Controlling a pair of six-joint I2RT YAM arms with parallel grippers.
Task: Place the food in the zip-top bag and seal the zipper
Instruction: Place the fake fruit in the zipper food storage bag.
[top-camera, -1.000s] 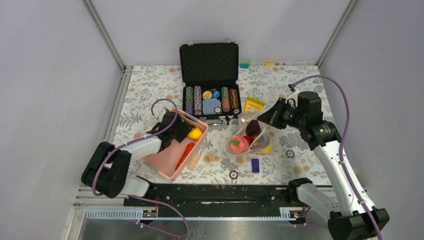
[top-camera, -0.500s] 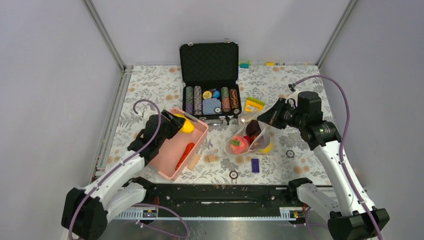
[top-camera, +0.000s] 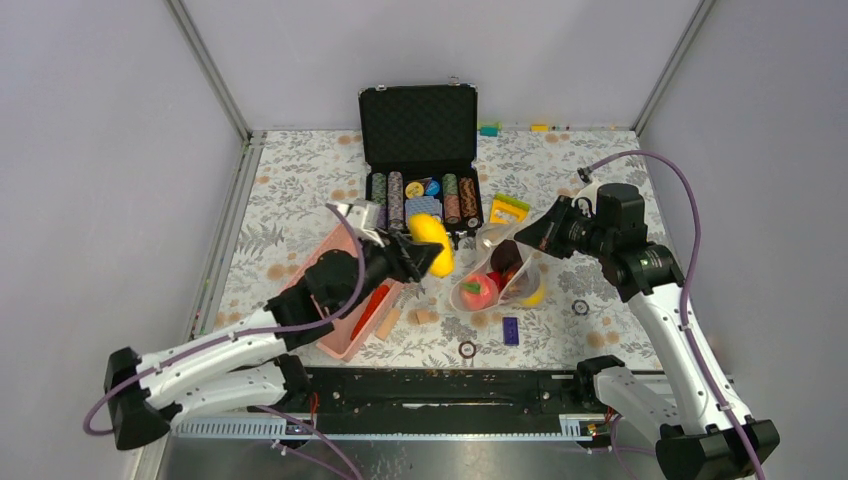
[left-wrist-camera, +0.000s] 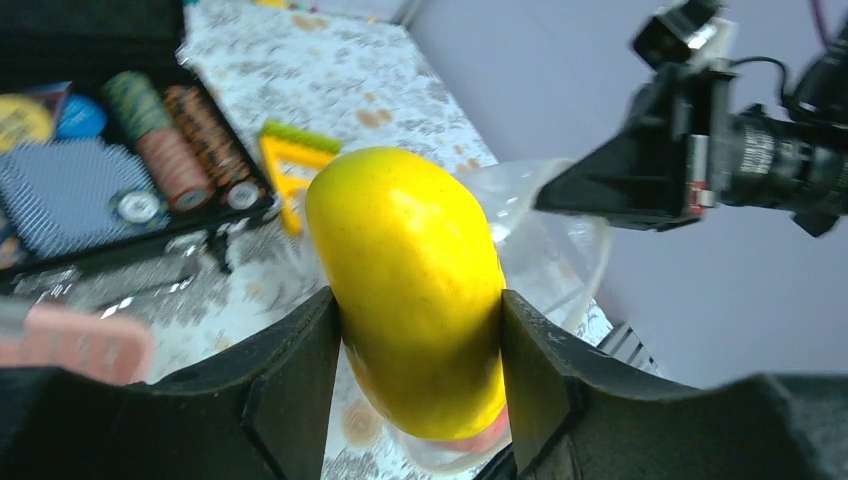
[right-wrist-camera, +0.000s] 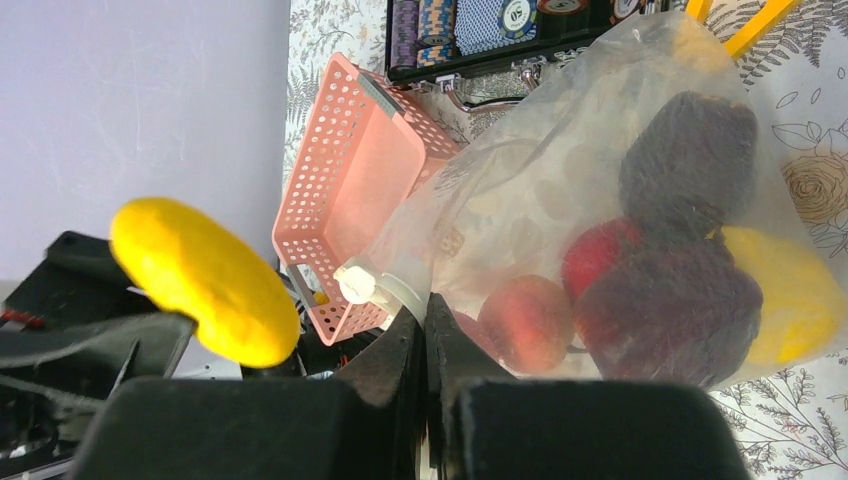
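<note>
At left, a red toy vegetable (top-camera: 370, 310) is being left lying in the pink basket (top-camera: 330, 330). Past the basket's right rim, a yellow fruit (top-camera: 433, 242) is being gripped across its middle by the left gripper (top-camera: 420, 258), jaws parted to its width. The fruit is being held in the air just short of the zip-top bag (right-wrist-camera: 540, 130). The narrow strip of flowered table (top-camera: 560, 170) between basket and bag is being occupied by tan blocks (top-camera: 420, 316), with the chip case (top-camera: 418, 125) close behind. The bag's mouth edge is being pinched by the right gripper (right-wrist-camera: 428, 325), jaws closed on the plastic.
</note>
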